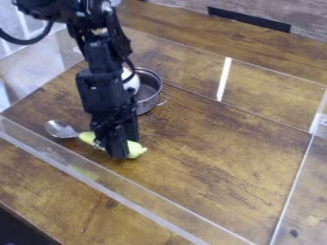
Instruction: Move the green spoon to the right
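The green spoon (133,149) lies on the wooden table, its yellow-green handle pointing right and its silver scoop (56,128) to the left. My gripper (118,144) points down onto the middle of the handle, its black fingers closed against both sides. The handle's right tip pokes out from under the fingers. The spoon rests on the wood.
A round steel bowl (149,94) stands just behind the gripper, partly hidden by the arm. A low clear plastic wall (166,222) runs along the front edge. A clear panel edge (225,78) stands at the back right. Bare wood stretches to the right of the spoon.
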Controlling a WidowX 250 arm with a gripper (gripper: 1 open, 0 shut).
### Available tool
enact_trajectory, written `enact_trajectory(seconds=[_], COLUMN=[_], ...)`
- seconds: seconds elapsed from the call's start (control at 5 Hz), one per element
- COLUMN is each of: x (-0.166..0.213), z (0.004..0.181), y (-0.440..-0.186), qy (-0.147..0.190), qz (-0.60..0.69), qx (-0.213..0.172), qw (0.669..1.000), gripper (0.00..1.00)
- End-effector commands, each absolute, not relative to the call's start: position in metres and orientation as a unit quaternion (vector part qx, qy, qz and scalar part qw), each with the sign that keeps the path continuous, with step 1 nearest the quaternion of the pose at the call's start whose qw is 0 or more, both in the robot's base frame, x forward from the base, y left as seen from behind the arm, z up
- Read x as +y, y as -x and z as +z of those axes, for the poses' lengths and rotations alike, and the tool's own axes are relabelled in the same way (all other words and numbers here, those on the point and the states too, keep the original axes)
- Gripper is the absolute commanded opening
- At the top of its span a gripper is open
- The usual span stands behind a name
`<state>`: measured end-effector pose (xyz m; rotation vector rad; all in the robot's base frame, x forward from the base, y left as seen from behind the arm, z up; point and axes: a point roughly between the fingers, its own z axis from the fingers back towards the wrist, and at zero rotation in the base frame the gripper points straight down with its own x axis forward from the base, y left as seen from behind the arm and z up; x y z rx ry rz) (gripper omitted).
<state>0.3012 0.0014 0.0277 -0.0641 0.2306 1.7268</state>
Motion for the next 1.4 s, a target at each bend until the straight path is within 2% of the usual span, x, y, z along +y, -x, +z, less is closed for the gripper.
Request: enact_trajectory(seconds=[0.0, 0.4, 0.8, 1.2], x=[0.014, 0.006, -0.008, -0.029], z=[0.046, 0.046, 0.062, 0.09], y=[-0.317, -0.322, -0.327, -0.337], qy=[0.052, 0.048, 0.048, 0.054], qz=[0.77, 0.753, 0.729, 0.731], qx=[0.081, 0.082, 0.083, 0.077], qw=[0.63, 0.651, 0.678, 0.675], gripper=[0.0, 0.0, 0.0, 0.0])
